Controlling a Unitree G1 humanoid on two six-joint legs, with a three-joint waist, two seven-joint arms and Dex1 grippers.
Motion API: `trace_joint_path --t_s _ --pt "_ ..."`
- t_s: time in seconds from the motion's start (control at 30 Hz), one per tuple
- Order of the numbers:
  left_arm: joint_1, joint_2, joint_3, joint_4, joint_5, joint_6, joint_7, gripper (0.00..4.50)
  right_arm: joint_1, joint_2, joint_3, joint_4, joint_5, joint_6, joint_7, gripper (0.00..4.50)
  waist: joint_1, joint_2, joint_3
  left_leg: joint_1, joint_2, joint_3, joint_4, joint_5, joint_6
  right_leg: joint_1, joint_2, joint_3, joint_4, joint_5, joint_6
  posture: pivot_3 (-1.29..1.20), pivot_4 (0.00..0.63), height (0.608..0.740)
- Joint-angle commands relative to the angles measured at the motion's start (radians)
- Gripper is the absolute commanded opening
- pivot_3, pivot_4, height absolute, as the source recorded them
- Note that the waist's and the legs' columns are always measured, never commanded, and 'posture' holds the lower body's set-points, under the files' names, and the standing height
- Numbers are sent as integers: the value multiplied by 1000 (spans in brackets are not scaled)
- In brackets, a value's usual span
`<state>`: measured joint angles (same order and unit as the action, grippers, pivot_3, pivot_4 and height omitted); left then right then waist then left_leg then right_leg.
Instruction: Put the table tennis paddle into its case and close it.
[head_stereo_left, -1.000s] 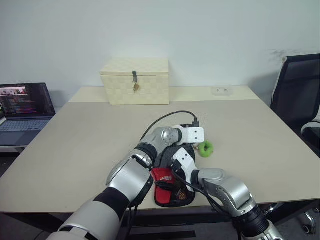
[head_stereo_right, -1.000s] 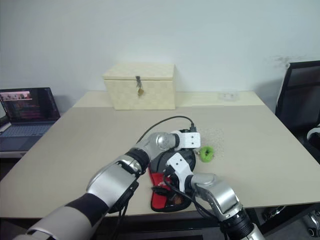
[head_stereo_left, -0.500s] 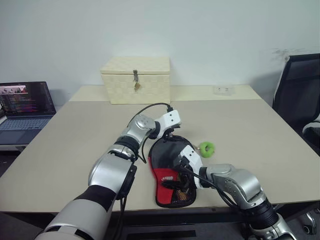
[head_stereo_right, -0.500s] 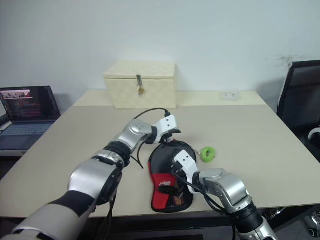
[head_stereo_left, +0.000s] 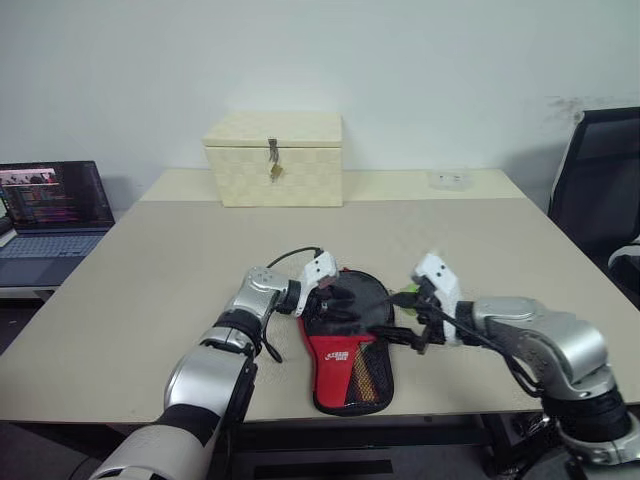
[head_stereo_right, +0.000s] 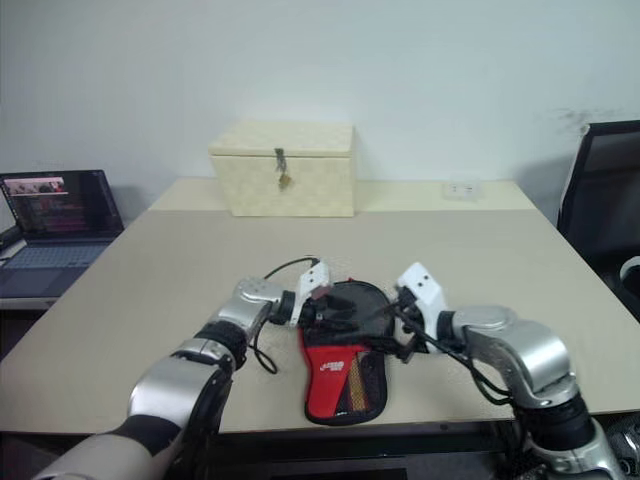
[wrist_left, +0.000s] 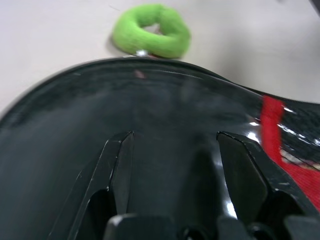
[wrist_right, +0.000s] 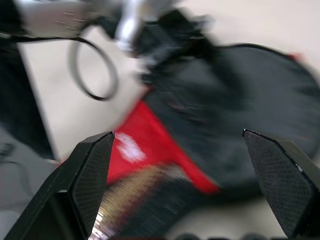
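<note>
Right gripper (wrist_right: 180, 165) spread wide above flat black-and-red fabric case (head_stereo_left: 347, 340), left gripper (head_stereo_left: 335, 303) parted on its rounded end, fuzzy green charm (wrist_left: 151, 31) beside

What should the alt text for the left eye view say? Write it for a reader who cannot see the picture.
A black and red case lies flat near the front edge of a beige table, with the robot's left gripper over its black end and the right gripper, fingers spread, beside it. Behind stand a cream box and an open laptop.
</note>
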<state>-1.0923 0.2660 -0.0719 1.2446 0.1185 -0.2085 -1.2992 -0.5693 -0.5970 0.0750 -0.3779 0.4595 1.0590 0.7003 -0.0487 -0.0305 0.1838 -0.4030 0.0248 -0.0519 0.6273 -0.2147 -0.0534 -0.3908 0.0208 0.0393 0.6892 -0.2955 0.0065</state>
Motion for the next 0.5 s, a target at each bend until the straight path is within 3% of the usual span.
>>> trace_joint_path --t_s 0.03,0.2,0.5 --pt "25 -4 -16 -44 0 -27 19 2849 -9 -73 46 97 -140 -221 8 4500 -1 0 0 0 0 0 0 0 0 0 0 0 0 0 0 0 150 740" --pt "35 -5 -20 -47 -7 -22 34 2849 -35 -80 137 243 -253 -413 48 4500 -4 0 0 1 0 2 0 -1 1 0 1 1 0 0 0 0 150 740" --pt "45 -4 -11 -62 -27 -11 15 2849 -106 8 238 554 -406 -642 86 4500 -1 0 0 1 0 2 1 -1 1 0 1 1 1 0 0 0 150 740"
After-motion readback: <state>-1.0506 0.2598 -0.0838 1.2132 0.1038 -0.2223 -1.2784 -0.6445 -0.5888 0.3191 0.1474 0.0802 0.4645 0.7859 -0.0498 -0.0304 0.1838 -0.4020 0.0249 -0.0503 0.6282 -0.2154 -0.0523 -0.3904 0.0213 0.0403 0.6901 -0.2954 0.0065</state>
